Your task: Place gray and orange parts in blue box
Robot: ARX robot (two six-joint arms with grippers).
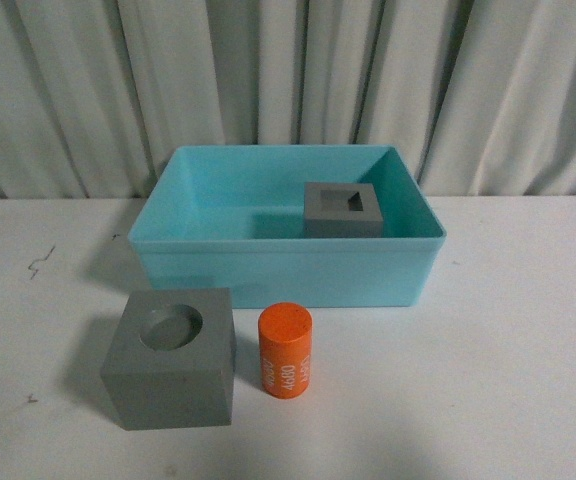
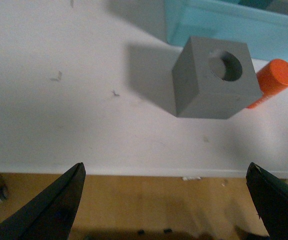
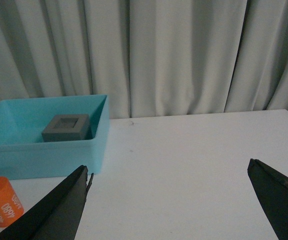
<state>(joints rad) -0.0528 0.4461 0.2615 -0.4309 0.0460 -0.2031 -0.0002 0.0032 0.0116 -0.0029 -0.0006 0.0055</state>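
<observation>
The gray cube with a round recess stands on the white table in front of the blue box. The orange cylinder with white digits stands just right of it. The gray cube with a square recess sits inside the box at its right. Neither arm shows in the front view. My left gripper is open and empty, back over the table's front edge, short of the round-recess cube and the cylinder. My right gripper is open and empty above bare table, right of the box.
The white table carries a few small dark marks at the left. A pleated grey curtain hangs close behind the box. The left wrist view shows the table's front edge and a wooden floor below it.
</observation>
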